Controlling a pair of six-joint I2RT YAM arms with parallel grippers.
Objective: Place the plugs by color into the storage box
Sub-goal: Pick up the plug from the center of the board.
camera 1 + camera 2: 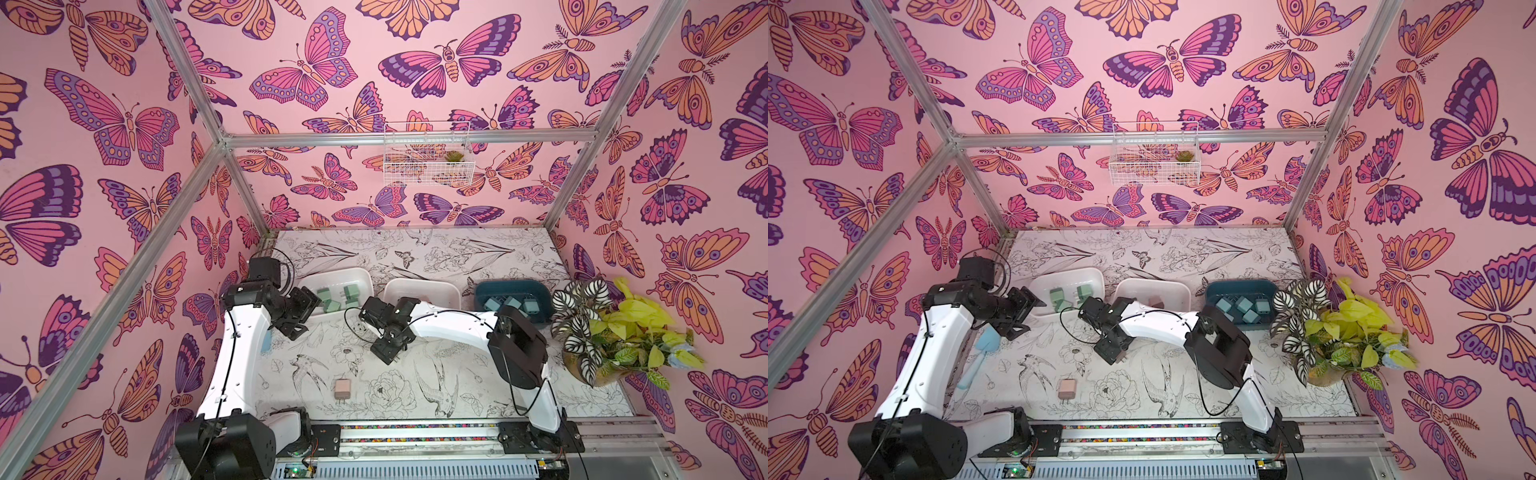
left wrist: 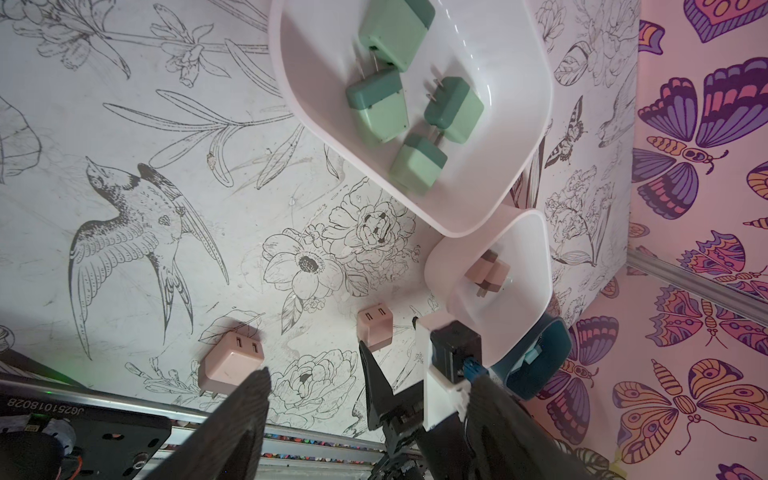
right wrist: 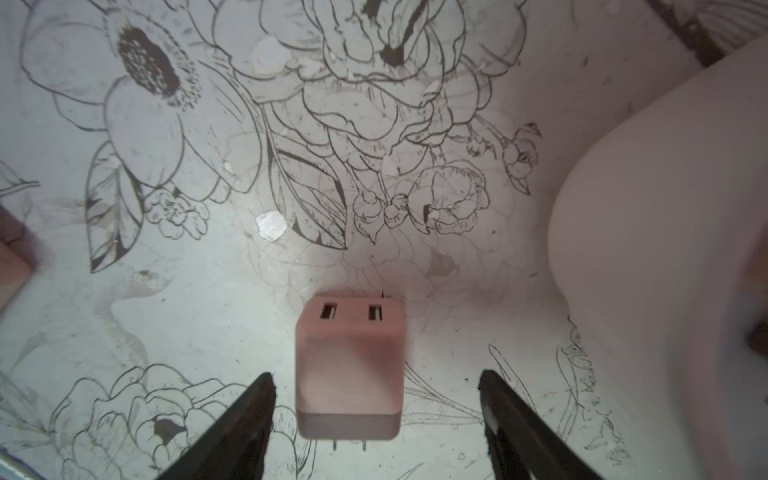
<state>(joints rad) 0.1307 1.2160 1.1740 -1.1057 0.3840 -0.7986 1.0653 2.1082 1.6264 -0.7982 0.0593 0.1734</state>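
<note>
Pink plug (image 3: 349,365) lies on the table (image 1: 457,374) near its centre. Slotted face points toward the right wrist camera, prongs away from it. Right gripper (image 3: 375,375) hangs over it, jaws spread, a clear gap on each side of the plug; nothing gripped.

Second pink plug (image 1: 343,389) lies loose at about 7 o'clock from the first, well apart, prongs toward the near edge.

Three bins in a row across the middle of the table:
- Middle white bin (image 1: 419,283), about 1 o'clock from the right gripper: more pink plugs (image 2: 490,270) inside, count unclear.
- Left white bin (image 1: 332,274), 11 o'clock: four green plugs (image 2: 376,110) close together.
- Teal bin (image 1: 511,284), 2 o'clock: several blue plugs (image 1: 509,302).

Left gripper (image 2: 370,376) at about 10 o'clock of the table, by the near rim of the left white bin. Fingers apart, holding nothing.

Potted plant (image 1: 602,332) at the table's 3 o'clock edge, just beside the teal bin
</note>
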